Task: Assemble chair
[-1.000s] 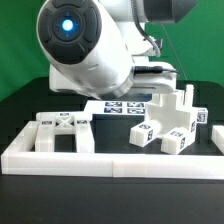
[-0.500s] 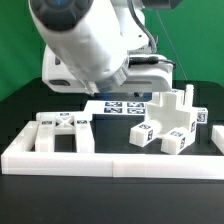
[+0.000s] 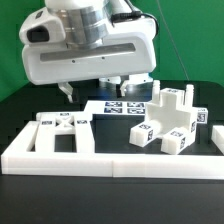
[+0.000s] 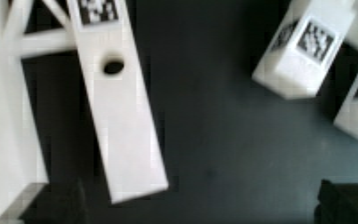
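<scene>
The chair lies in white tagged pieces. In the exterior view a ladder-like frame (image 3: 60, 131) lies at the left, a blocky cluster of seat and legs (image 3: 172, 120) stands at the right, and a small block (image 3: 140, 137) lies beside it at the right edge. My gripper (image 3: 97, 91) hangs above the table behind them, open and empty. In the wrist view a long white bar with a hole (image 4: 115, 90) of the ladder-like frame lies between the dark fingertips (image 4: 345, 200). Two blocky legs (image 4: 304, 52) lie off to one side. The gripper (image 4: 194, 205) touches nothing.
A long low white border rail (image 3: 110, 162) runs along the front, with side arms at both ends. The marker board (image 3: 120, 106) lies flat behind the pieces, under the hand. The table is black, with a green backdrop behind.
The arm has turned and swung toward the exterior view's left. The wide white hand with its fingers now faces down over the table. The chair pieces have not moved.
</scene>
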You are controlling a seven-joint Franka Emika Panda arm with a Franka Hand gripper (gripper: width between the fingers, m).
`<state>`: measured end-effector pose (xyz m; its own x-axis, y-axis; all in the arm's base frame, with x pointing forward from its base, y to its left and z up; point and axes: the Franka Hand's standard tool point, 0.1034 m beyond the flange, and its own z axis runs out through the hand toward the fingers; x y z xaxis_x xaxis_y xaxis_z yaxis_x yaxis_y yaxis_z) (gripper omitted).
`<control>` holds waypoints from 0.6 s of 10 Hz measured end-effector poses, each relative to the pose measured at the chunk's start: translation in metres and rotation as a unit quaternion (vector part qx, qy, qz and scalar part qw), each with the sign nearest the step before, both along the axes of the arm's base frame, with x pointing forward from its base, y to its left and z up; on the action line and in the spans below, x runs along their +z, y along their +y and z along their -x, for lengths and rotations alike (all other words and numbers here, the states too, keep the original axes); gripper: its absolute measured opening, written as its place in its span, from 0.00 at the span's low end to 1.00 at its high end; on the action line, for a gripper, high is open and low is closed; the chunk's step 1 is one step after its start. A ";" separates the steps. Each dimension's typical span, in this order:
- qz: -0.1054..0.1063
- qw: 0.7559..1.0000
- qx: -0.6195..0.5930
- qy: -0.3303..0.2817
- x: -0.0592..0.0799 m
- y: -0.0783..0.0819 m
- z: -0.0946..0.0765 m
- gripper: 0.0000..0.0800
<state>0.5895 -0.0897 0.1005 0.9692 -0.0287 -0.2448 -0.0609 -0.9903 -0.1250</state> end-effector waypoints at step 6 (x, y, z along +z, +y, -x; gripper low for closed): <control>0.068 0.980 0.034 -0.185 -0.023 -0.024 0.010 0.81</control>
